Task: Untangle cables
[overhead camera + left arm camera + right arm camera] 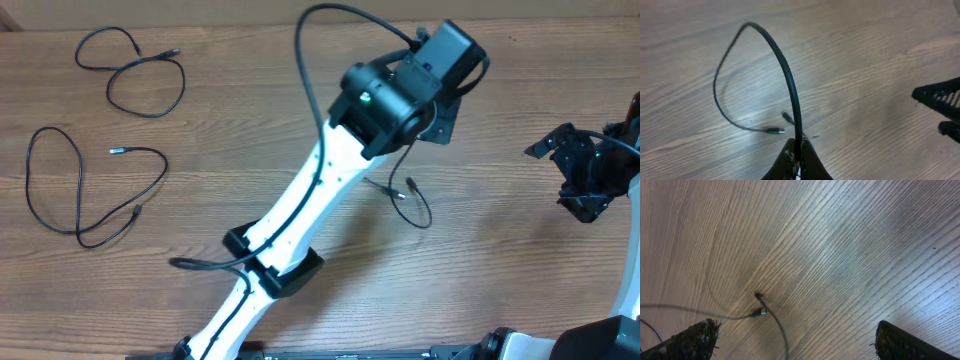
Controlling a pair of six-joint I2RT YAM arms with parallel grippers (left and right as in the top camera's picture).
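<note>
While 2 cables (pixel 184 85) lie apart left of the left gripper (pixel 799 146), it's pinching the 3rd cable (pixel 791 80); right gripper (pixel 796 337) wide, empty. Nearly done imo.

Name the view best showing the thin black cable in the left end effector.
Left wrist: the thin black cable shows its whole loop, both plug ends and the left end effector gripping it. Overhead, the black gripper hides part. Right wrist catches only its plug ends.

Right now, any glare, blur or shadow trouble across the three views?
Overhead: even light, loose cables sharp, soft shadows only. Left wrist: pale sheen on the table; held cable slightly soft near the shut left gripper. Right wrist: bright glare band across the wood; open right gripper dark, blurred at the corners.
</note>
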